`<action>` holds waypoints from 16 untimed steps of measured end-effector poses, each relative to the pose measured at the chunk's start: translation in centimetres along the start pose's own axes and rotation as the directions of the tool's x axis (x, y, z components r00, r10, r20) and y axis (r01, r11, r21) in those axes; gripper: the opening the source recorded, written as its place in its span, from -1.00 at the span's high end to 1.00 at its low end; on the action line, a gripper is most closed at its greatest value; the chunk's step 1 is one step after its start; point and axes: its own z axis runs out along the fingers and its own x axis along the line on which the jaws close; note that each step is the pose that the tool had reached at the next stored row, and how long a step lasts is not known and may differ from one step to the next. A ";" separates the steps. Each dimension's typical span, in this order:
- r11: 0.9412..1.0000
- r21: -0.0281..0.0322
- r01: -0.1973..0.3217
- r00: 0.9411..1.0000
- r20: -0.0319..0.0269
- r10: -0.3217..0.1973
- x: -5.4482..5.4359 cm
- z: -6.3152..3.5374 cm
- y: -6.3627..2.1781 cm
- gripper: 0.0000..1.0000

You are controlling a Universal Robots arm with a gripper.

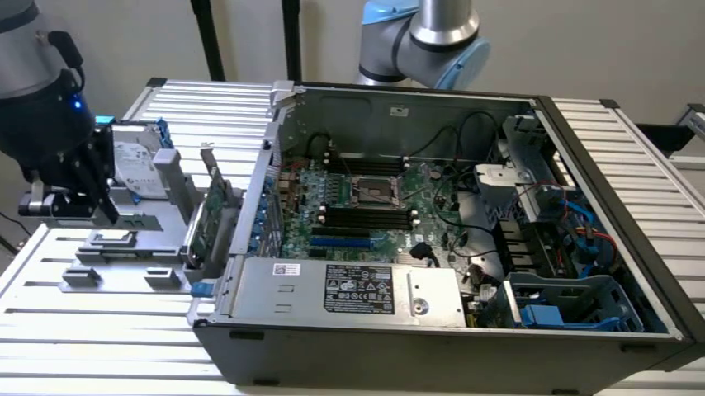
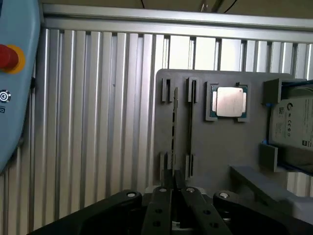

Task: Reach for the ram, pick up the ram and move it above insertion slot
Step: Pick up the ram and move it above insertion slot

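Note:
The ram [image 2: 173, 128] is a thin green stick held on edge in my gripper above a grey fixture plate [image 2: 215, 147]. My gripper [image 2: 174, 190] hovers above the plate. Its fingers [image 2: 161, 208] are shut on the stick. In the exterior view, the gripper [image 1: 101, 216] hangs over the fixture plate [image 1: 121, 256] at that view's left, outside the open computer case. The insertion slot is one of several parallel black sockets [image 1: 369, 216] on the motherboard inside the case.
A processor chip [image 2: 230, 102] and a silver hard drive [image 2: 293, 122] with blue rails share the fixture. An upright green expansion card [image 1: 211, 216] stands between fixture and case wall [image 1: 256, 206]. Inside are a blue slot [image 1: 336, 242], a metal processor socket [image 1: 375, 190], cables and a power supply [image 1: 342, 289].

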 end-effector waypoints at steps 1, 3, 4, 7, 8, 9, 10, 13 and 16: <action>1.000 0.000 0.000 1.000 0.000 0.000 0.0 -0.46 -0.33 0.73; 1.000 0.000 0.000 1.000 0.000 0.000 0.0 -1.38 -1.00 0.73; 1.000 0.000 0.000 1.000 0.000 0.000 0.0 -1.84 -1.33 0.73; 1.000 0.000 0.000 1.000 0.000 0.000 0.0 -3.25 -2.19 0.73; 1.000 0.000 0.000 1.000 0.000 0.000 -0.1 -3.71 -2.44 0.73; 1.000 0.000 0.000 1.000 0.000 0.000 -0.1 -4.17 -2.67 0.73; 1.000 0.000 0.000 1.000 0.000 0.000 -0.2 -4.62 -2.83 0.73; 1.000 0.000 0.000 1.000 0.000 0.000 -0.8 -5.99 -3.24 0.73; 1.000 0.000 0.000 1.000 0.000 0.000 -1.5 -7.39 -3.54 0.73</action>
